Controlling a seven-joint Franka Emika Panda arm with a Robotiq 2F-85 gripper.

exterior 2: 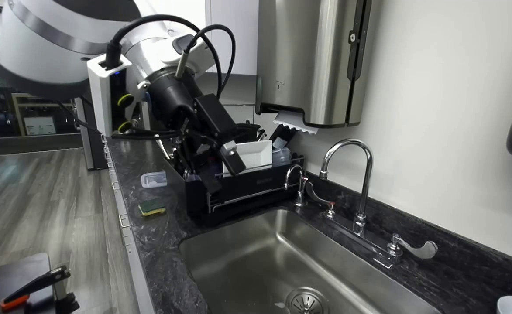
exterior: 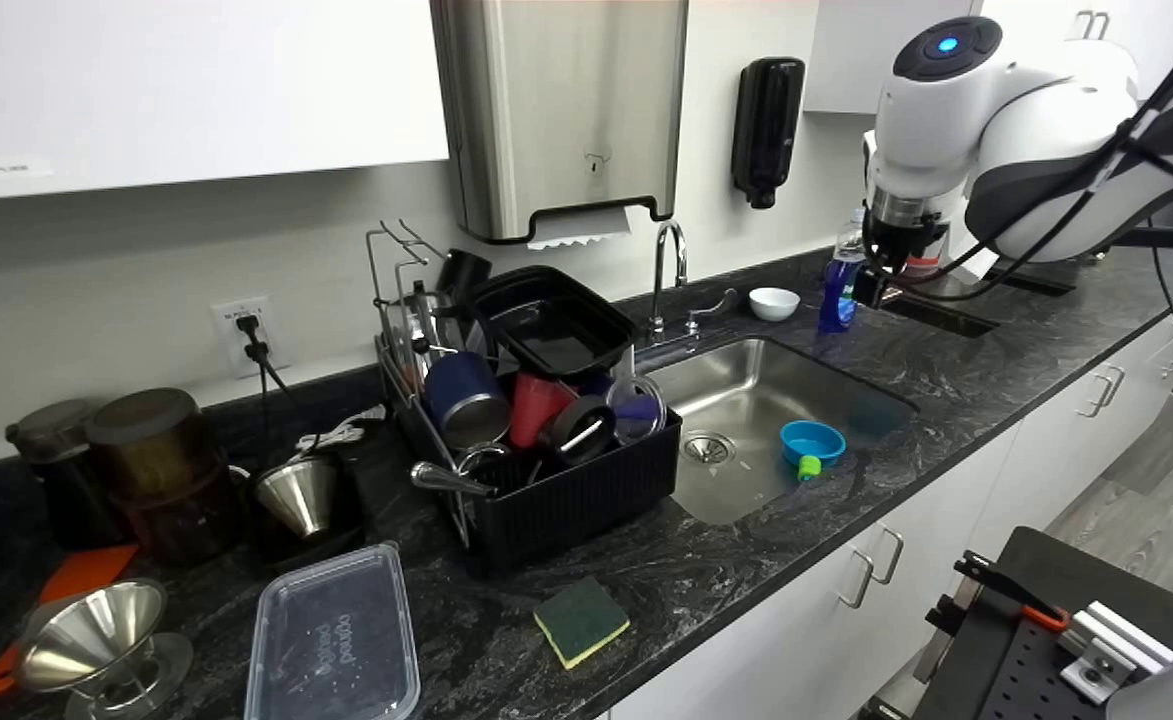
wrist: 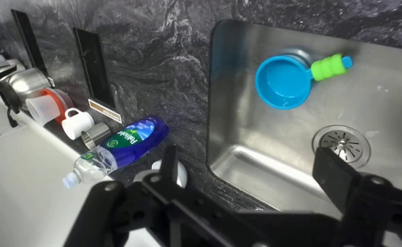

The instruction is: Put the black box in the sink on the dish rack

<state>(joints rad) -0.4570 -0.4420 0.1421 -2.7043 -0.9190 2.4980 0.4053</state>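
The black box (exterior: pixel 551 325) rests tilted on top of the dishes in the dish rack (exterior: pixel 576 505), its hollow side facing up and outward in an exterior view. Beside the rack, the stainless sink (exterior: pixel 736 400) holds a blue cup-like scoop (wrist: pixel 283 84) with a green handle. My gripper (exterior 2: pixel 224 172) hangs in the air above the sink area, apart from the box. In the wrist view the gripper (wrist: pixel 247 163) stands wide open, nothing between its fingers, with the sink (wrist: pixel 248 113) and counter below. In the exterior view where the arm covers part of the rack (exterior 2: pixel 260 183), I cannot make out the box.
A chrome faucet (exterior 2: pixel 365 183) rises behind the sink. At the sink's far end stand a soap bottle (exterior: pixel 839 290) and a white bowl (exterior: pixel 774 303). A paper towel dispenser (exterior: pixel 586 110) hangs above. A sponge (exterior: pixel 583 618) and clear container (exterior: pixel 336 640) lie on the counter.
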